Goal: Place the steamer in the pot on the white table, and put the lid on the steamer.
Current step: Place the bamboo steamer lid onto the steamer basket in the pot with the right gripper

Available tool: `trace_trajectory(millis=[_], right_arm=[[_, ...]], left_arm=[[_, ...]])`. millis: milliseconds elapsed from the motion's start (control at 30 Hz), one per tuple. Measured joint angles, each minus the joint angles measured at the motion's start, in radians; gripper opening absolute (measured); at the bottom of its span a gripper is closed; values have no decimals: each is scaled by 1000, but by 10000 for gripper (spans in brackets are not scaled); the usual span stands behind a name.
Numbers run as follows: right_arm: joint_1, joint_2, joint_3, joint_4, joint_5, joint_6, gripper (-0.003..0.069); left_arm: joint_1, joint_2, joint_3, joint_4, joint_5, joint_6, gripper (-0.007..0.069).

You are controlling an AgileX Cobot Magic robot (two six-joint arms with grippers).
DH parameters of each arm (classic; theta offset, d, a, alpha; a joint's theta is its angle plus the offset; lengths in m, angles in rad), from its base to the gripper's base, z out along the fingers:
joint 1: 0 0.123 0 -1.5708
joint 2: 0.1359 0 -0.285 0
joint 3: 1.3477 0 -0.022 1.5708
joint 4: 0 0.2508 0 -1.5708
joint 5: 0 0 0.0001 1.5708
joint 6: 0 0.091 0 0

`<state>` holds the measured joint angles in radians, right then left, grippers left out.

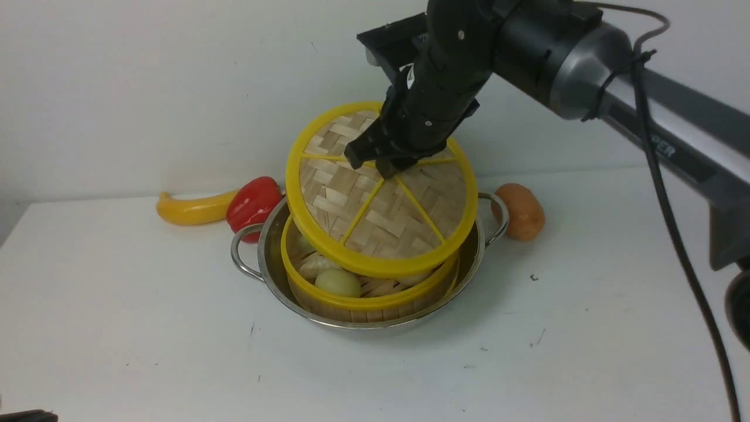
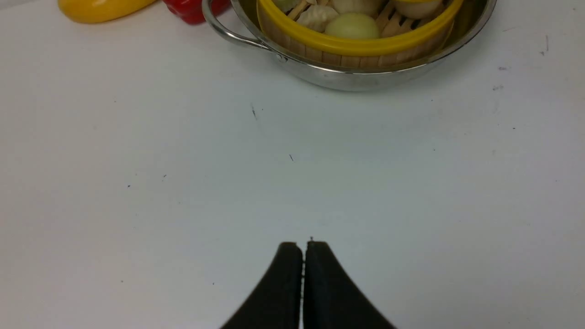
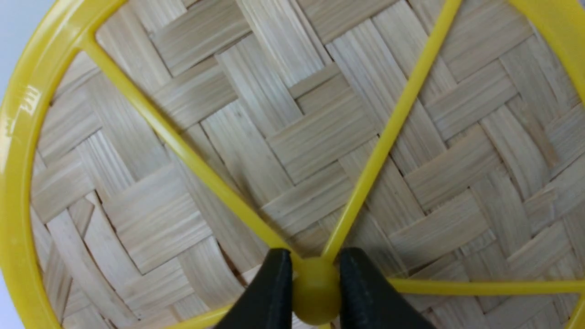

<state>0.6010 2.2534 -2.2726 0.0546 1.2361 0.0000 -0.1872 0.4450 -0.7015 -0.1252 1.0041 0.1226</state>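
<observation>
The steel pot (image 1: 269, 258) stands on the white table (image 1: 117, 328) with the yellow-rimmed bamboo steamer (image 1: 363, 306) sitting inside it, pale dumplings on its slats. The woven lid (image 1: 381, 217) hangs tilted just above the steamer, its near edge low over the rim. My right gripper (image 1: 387, 167) is shut on the lid's central knob (image 3: 315, 294), one black finger on each side. My left gripper (image 2: 304, 246) is shut and empty over bare table, well in front of the pot (image 2: 347, 77) and steamer (image 2: 361, 45).
A yellow banana-shaped toy (image 1: 190, 208) and a red pepper (image 1: 253, 202) lie left of the pot, close to its left handle (image 1: 243, 252). A brown potato-like item (image 1: 521, 211) lies just right of the right handle.
</observation>
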Motion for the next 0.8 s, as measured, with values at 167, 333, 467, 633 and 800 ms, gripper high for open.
trace_trajectory(millis=[167, 333, 467, 633, 800], right_arm=[[10, 11, 0, 8, 1, 0, 141], [25, 17, 0, 11, 1, -8, 141], [35, 39, 0, 2, 2, -18, 141], [37, 54, 0, -27, 4, -21, 141], [37, 55, 0, -55, 4, -33, 141]], left_arm=[[0, 0, 8, 23, 1, 0, -1], [0, 0, 8, 29, 2, 0, -1], [0, 0, 8, 31, 2, 0, -1], [0, 0, 8, 32, 2, 0, -1], [0, 0, 8, 32, 2, 0, 0]])
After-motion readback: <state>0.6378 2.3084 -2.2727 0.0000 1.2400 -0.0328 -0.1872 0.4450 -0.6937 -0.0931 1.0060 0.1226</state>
